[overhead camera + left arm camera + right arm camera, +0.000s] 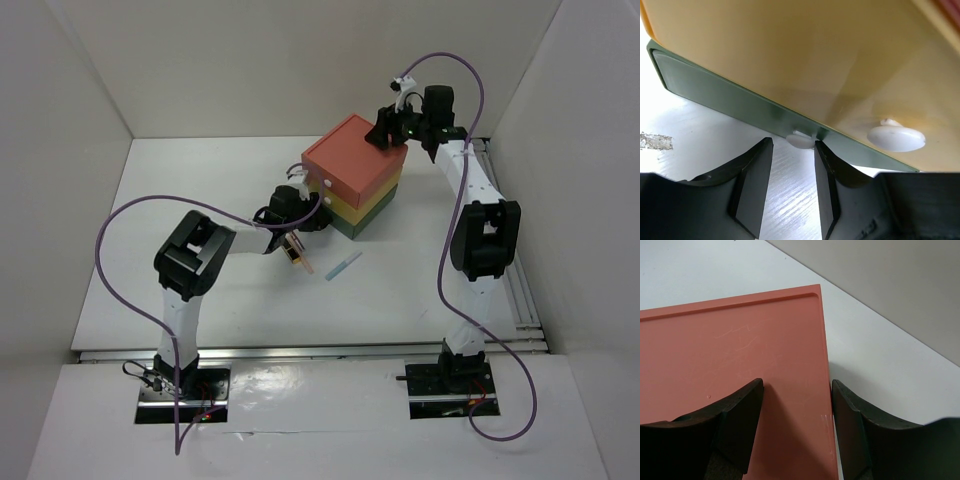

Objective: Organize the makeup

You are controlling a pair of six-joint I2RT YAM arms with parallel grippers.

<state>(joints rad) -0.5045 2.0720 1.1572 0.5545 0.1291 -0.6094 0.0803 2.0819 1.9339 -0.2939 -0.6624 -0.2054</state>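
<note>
Lying flat on the bench near the drawer box, the slim pale-blue stick sits beside the low-reaching left fingers, spread around the white knob of the green drawer, while the right fingers straddle, spread, the coral top at its edge.

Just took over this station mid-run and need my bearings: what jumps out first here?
A drawer box, coral over yellow over green, dominates the middle of the table. The left gripper sits open at its front, fingers either side of the green drawer's white knob, while the right gripper hangs open over the coral top's edge. A blue stick lies near other makeup items on the table nearer the arms.
</note>
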